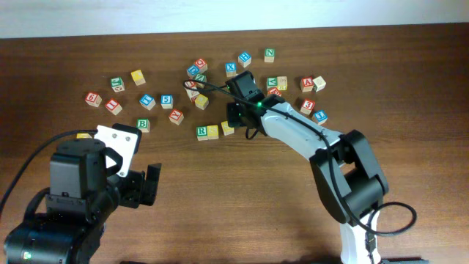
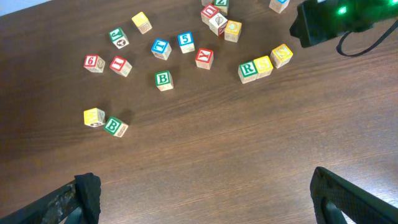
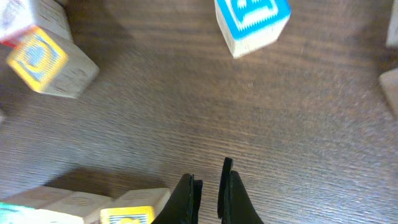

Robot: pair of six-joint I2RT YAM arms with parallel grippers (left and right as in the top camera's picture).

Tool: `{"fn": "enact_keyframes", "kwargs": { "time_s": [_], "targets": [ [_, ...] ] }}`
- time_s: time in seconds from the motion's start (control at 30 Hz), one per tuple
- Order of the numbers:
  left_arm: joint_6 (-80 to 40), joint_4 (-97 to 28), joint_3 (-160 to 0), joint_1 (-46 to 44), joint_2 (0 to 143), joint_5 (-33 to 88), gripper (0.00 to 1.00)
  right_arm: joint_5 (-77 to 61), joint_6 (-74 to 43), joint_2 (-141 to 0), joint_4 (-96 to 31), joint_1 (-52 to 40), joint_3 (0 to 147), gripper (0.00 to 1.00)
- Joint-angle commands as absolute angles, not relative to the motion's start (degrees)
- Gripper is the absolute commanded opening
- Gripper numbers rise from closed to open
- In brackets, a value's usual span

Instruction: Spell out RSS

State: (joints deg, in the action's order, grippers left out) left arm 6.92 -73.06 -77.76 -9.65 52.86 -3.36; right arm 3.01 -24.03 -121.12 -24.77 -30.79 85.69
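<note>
The green R cube point(image 1: 201, 132) stands in a row with a yellow S cube point(image 1: 212, 132) touching its right side. A second yellow cube point(image 1: 228, 128) sits just right of that, slightly tilted, its letter unclear. The row also shows in the left wrist view: the R cube point(image 2: 247, 70), the S cube point(image 2: 263, 65) and the tilted yellow cube point(image 2: 282, 55). My right gripper point(image 3: 208, 186) is shut and empty, right beside the tilted yellow cube point(image 3: 134, 211). In the overhead view the right gripper point(image 1: 238, 121) hovers over that cube's right edge. My left gripper point(image 2: 202, 199) is open and empty, high at the front left.
Several loose letter cubes lie scattered behind the row, among them a green B cube point(image 1: 143, 125), a blue 5 cube point(image 1: 166, 100) and a red Y cube point(image 1: 176, 116). A blue-faced cube point(image 3: 252, 22) and a yellow-faced cube point(image 3: 46, 59) lie ahead of the right gripper.
</note>
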Motion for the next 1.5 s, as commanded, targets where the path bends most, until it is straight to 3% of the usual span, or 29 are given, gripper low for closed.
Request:
{"fn": "enact_keyframes", "kwargs": {
  "time_s": [0.0,0.43,1.03,1.3,1.4,1.47],
  "targets": [
    [7.86,-72.97,-77.65,-9.37,52.53,-2.74,0.99,3.07,-24.27,-123.17,-24.03,-30.68,85.06,0.04],
    [7.86,-72.97,-77.65,-9.37,52.53,-2.74,0.99,-4.43,-24.08,-123.28,-25.76,-30.79,85.06,0.04],
    [7.86,-72.97,-77.65,-9.34,52.53,-2.74,0.99,-2.37,-24.08,-122.96,-26.72,-32.42,85.30,0.04],
    [7.86,-72.97,-77.65,-9.34,52.53,-2.74,0.99,0.23,-21.15,-109.03,-52.38,-24.34,98.61,0.04],
    [7.86,-72.97,-77.65,-9.37,52.53,-2.74,0.99,0.03,-19.92,-95.50,-68.60,-26.92,98.45,0.04],
    [7.86,-72.97,-77.65,-9.37,52.53,-2.74,0.99,0.38,-18.65,-86.43,-70.43,-31.40,93.27,0.04]
  ]
}}
